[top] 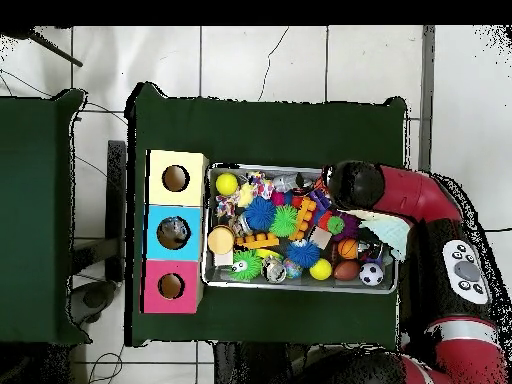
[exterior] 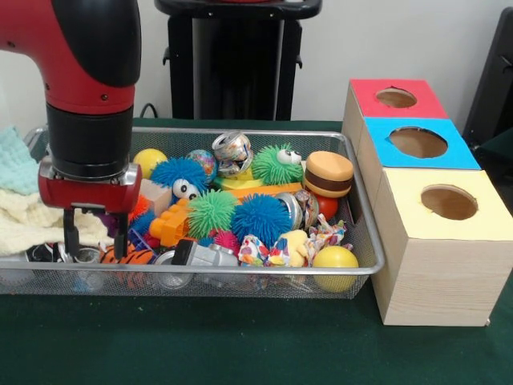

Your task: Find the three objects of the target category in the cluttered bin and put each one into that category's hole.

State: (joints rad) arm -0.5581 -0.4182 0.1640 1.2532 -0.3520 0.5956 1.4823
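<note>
The wire bin (exterior: 362, 233) sits on the green table (exterior: 240, 345), packed with small toys. In the middle lie spiky rubber balls: a blue one (exterior: 261, 218), a green one (exterior: 212, 212), a blue one with eyes (exterior: 178, 173) and a green one with eyes (exterior: 276, 164). A yellow ball (exterior: 335, 261) rests in the front corner nearest the boxes, another yellow ball (exterior: 149, 160) sits near the back, and a toy burger (exterior: 328, 173) stands toward the boxes' side. An orange block (exterior: 171, 224) lies beside the green spiky ball.

The gripper (exterior: 95, 233) hangs low over the bin's end farthest from the boxes, its two black fingers (exterior: 71, 233) parted and holding nothing, tips just above an orange striped toy (exterior: 136, 257). Pale cloths (exterior: 24, 210) lie beside it.

Just beside the bin stands a row of three wooden boxes, each with a round hole: red top (exterior: 401, 98), blue top (exterior: 418, 143), yellow top (exterior: 449, 202).
</note>
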